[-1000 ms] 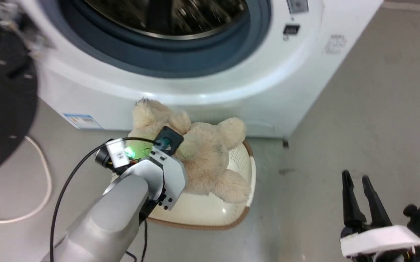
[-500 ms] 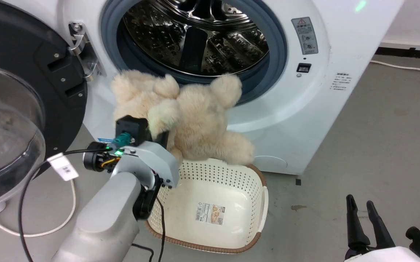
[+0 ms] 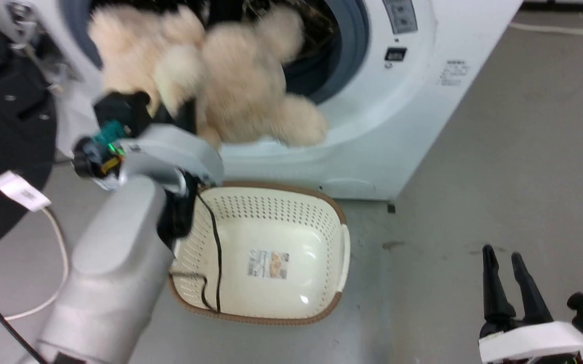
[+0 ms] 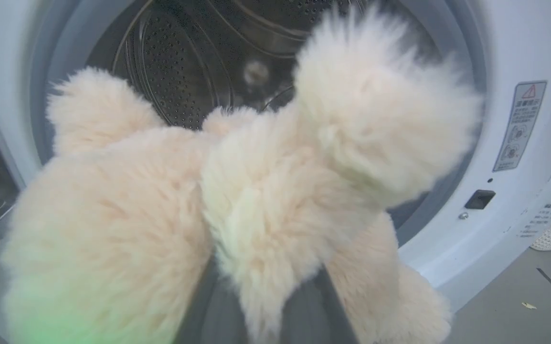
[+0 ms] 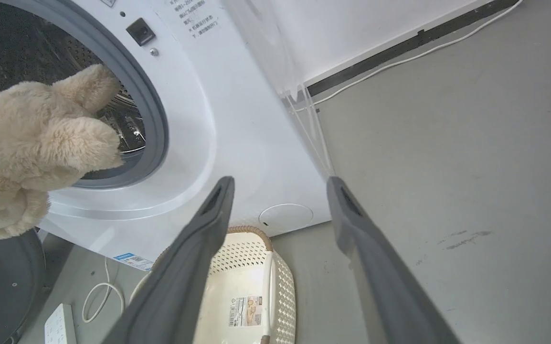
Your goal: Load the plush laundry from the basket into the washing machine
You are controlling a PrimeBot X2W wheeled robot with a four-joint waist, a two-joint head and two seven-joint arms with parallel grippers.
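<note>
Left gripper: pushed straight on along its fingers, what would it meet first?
The left gripper, shut on the plush bear, points into the open washing machine. Beyond the bear, the way looks free until the perforated drum, though depth is unclear.

The left forearm (image 3: 114, 263) is a smooth pale-grey shell with a black cable (image 3: 216, 240), a white tag (image 3: 20, 191) and a teal connector (image 3: 107, 132) beside a green light (image 3: 112, 148). The right hand (image 3: 501, 253) has two long, dark, tapered fingers (image 3: 492, 288) on a white base (image 3: 534, 339).

Jaws pinch the blurred teddy bear (image 4: 266, 200), apparently by a limb, before the washing machine (image 4: 509, 38).
</note>
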